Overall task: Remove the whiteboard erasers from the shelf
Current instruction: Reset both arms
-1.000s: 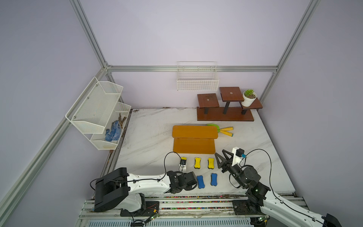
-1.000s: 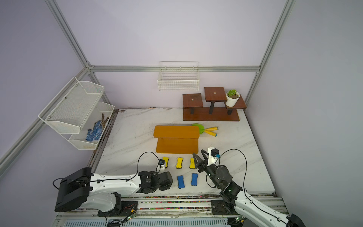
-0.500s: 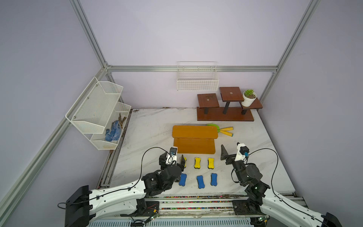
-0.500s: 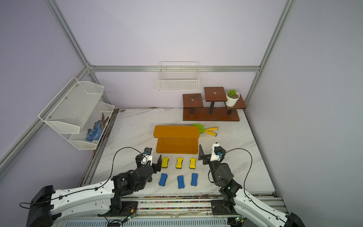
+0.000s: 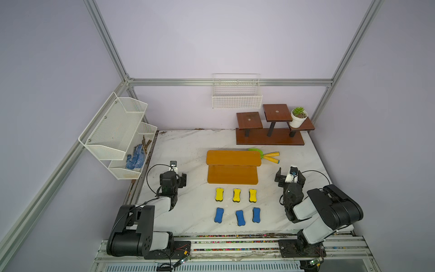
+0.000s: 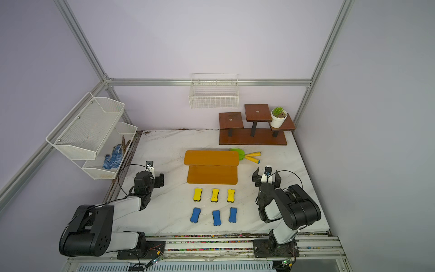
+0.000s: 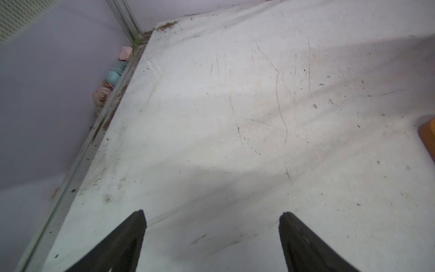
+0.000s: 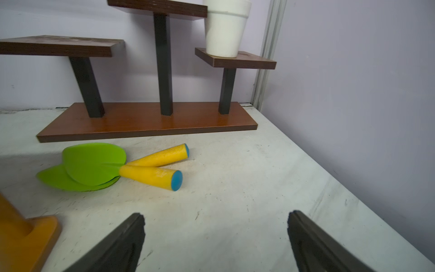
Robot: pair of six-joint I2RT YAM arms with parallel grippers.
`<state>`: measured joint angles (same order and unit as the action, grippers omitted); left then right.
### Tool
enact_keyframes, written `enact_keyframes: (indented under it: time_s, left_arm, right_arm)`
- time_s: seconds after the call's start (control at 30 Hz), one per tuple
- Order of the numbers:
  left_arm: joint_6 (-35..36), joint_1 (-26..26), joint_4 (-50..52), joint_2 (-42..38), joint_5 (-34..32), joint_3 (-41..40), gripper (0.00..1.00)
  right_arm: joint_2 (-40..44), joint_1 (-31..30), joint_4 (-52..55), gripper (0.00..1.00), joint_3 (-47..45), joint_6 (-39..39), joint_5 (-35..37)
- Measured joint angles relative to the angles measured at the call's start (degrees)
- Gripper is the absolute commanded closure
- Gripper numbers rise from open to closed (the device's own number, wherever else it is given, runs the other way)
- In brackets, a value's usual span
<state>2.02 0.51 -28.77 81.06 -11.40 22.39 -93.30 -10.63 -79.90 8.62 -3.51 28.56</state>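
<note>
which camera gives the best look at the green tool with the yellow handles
The right wrist view: the green tool lies close and unobstructed, both blades and handles clear. In both top views it is small, its blades partly hidden behind the shelf. The left wrist view misses it.

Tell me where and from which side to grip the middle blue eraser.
Grip the middle blue eraser at its narrow waist, coming straight down from above. It lies flat on the table, slightly turned, with clear gaps to its blue neighbours, so the fingers likely fit on both long sides.
</note>
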Motion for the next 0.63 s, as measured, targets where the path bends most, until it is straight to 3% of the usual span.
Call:
enact_keyframes:
  time_s: [0.2,0.63]
  left_arm:
    - [-1.99,-3.58,-12.7,7.85,6.12,0.37,0.0]
    - [-2.4,-3.56,-17.84,8.41,8.74,0.37,0.0]
  right_arm:
    - [3.8,6.71,9.92,0.0,8.74,5.25,-8.61]
    - [2.99,6.82,13.55,0.0,8.96,5.42,-17.44]
